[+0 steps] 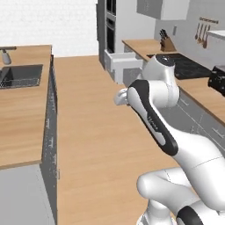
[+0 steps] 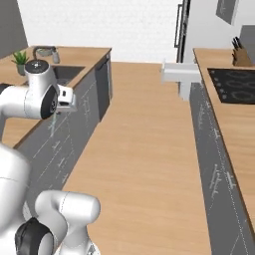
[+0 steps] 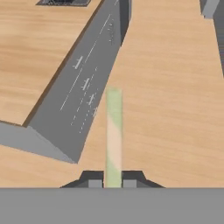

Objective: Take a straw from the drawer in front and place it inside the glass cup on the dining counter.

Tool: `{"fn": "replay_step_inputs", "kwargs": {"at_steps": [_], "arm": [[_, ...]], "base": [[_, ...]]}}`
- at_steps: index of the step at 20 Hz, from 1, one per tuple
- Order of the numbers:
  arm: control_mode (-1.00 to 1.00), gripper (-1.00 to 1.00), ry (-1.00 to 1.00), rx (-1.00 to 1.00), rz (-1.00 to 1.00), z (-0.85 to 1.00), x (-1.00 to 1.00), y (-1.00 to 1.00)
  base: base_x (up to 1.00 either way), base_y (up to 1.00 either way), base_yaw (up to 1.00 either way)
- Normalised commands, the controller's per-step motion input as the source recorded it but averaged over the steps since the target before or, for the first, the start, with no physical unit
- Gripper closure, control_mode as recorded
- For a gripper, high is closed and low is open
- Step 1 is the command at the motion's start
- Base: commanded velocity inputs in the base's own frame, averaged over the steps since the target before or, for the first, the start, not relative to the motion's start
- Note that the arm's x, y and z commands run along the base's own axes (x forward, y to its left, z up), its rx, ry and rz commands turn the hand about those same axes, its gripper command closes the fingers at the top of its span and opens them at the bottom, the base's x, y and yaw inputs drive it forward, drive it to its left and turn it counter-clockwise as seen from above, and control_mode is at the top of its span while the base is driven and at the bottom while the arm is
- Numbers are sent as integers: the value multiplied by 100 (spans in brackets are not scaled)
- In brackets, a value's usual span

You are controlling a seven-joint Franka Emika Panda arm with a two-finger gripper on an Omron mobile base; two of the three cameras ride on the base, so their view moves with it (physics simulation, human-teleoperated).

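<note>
Above the floor beside the dining counter (image 3: 39, 52), the gripper (image 3: 113, 183) clamps the straw (image 3: 113, 131).

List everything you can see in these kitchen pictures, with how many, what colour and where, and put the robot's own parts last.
straw: one, pale greenish-white, held between the gripper's finger tips, sticking out ahead over the floor
dining counter: one, light wood top on grey base, left of the aisle
sink: one, dark, set into the dining counter
drawer: one, light grey, pulled open at the aisle's far end
cooktop: one, black, on the wall counter to the right
knife block: one, brown, behind the cooktop
plant: one, green, by the sink
arm: one, white with dark joints
gripper: one, dark tips, shut on the straw
</note>
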Motion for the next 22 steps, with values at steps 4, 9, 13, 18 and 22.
{"fn": "replay_step_inputs", "kwargs": {"at_steps": [4,9,13,18,22], "arm": [[100,100,0,0,0,0,0,0],[100,100,0,0,0,0,0,0],[100,100,0,0,0,0,0,0],[100,100,0,0,0,0,0,0],[100,100,0,0,0,0,0,0]], "base": [[-42,96,-6],[-15,100,-7],[-8,100,-7],[-17,100,-7],[-21,100,-7]]}}
